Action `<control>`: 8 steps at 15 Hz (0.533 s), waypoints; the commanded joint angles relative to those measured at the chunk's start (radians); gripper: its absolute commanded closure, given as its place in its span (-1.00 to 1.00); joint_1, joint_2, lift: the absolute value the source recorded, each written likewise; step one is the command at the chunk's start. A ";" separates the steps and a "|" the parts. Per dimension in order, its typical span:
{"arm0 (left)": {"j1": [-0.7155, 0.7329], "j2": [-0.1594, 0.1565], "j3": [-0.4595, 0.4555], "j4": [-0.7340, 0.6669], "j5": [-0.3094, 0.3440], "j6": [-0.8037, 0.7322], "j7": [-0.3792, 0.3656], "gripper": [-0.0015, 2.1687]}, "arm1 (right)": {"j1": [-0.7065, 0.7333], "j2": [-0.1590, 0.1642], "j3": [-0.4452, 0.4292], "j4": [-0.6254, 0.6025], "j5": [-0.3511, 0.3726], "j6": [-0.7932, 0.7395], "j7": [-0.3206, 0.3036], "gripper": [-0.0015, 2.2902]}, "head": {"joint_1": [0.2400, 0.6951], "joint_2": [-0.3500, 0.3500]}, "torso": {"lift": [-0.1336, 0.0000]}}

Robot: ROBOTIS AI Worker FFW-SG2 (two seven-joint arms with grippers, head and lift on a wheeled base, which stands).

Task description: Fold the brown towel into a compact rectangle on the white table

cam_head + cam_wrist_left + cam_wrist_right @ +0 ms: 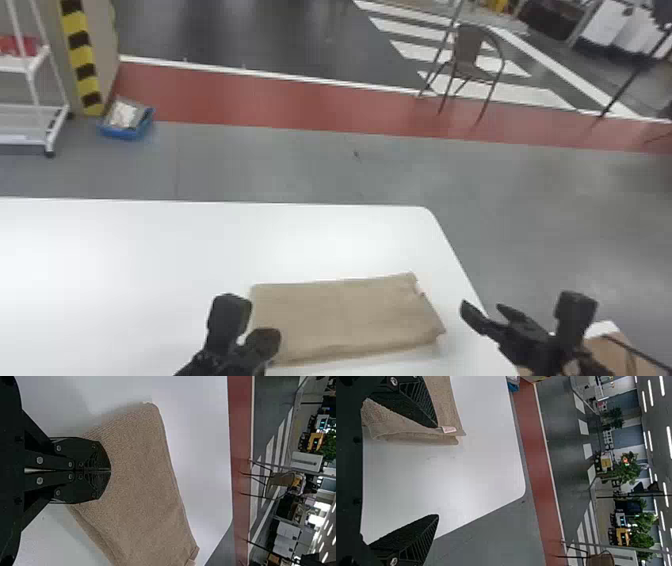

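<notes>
Brown towel (342,317), white edge label (448,429), left tool (269,336) closed, right tool (483,307) spread

Brown towel (340,320), white table (150,250)

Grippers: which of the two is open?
The right gripper: its two fingers stand wide apart. The left gripper, at the left end of the brown towel, has its fingers together.
</notes>
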 commanded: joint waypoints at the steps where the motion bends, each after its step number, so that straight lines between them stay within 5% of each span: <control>1: -0.006 0.000 -0.003 0.011 -0.012 -0.011 0.003 0.64 | -0.002 -0.001 0.005 0.001 0.000 -0.001 0.000 -0.93 | 1.00 -1.00 | 1.00; 8: -0.014 0.003 0.010 0.036 -0.037 -0.036 0.007 0.64 | -0.016 -0.001 0.009 0.012 0.001 -0.007 0.000 -0.93 | 1.00 -1.00 | 1.00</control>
